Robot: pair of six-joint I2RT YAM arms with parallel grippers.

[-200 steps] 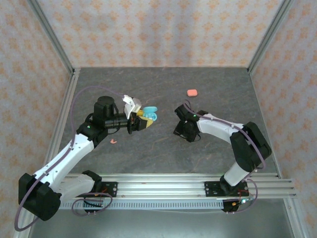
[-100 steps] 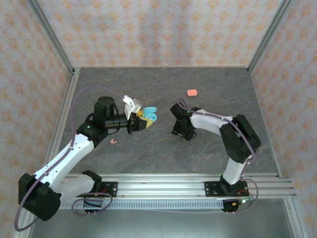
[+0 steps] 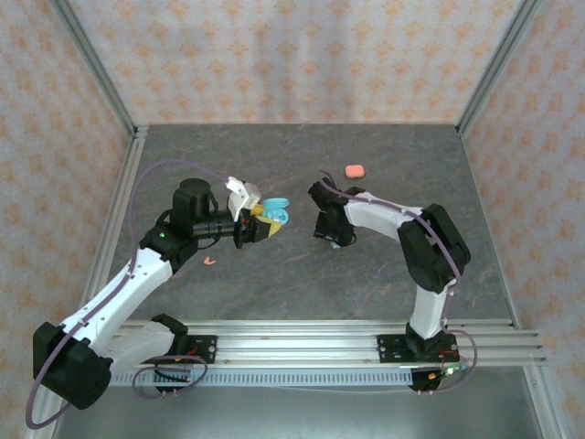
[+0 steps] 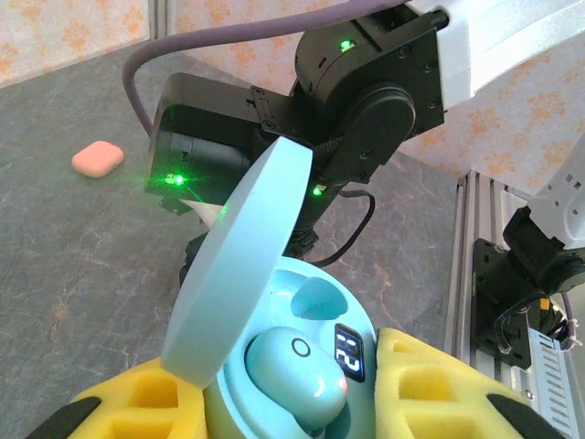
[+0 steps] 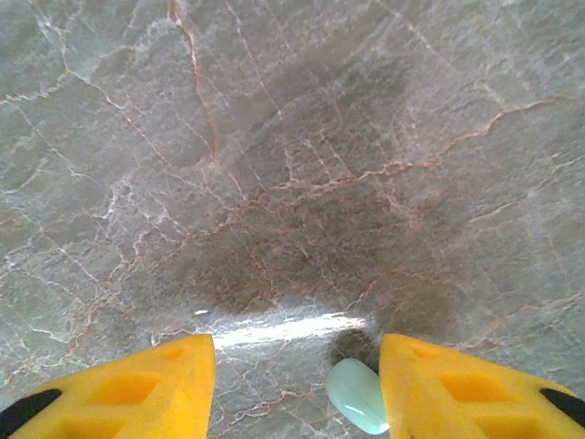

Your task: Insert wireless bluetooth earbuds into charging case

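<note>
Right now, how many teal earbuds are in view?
2 teal earbuds: one in the open teal charging case in the left claw, one on the table between the fingers of the right claw.

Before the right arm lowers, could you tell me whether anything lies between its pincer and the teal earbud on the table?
Nothing visible does: the teal earbud lies on bare table between the fingers of the open right pincer.

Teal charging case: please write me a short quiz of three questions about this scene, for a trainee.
1. True or false: the teal case is closed.
2. How many earbuds sit inside it? A) none B) one C) two
3. What lies on the table between the fingers of the right gripper?
Key: 1 false, it is open; 2 B, the seated earbud; 3 a loose teal earbud.
</note>
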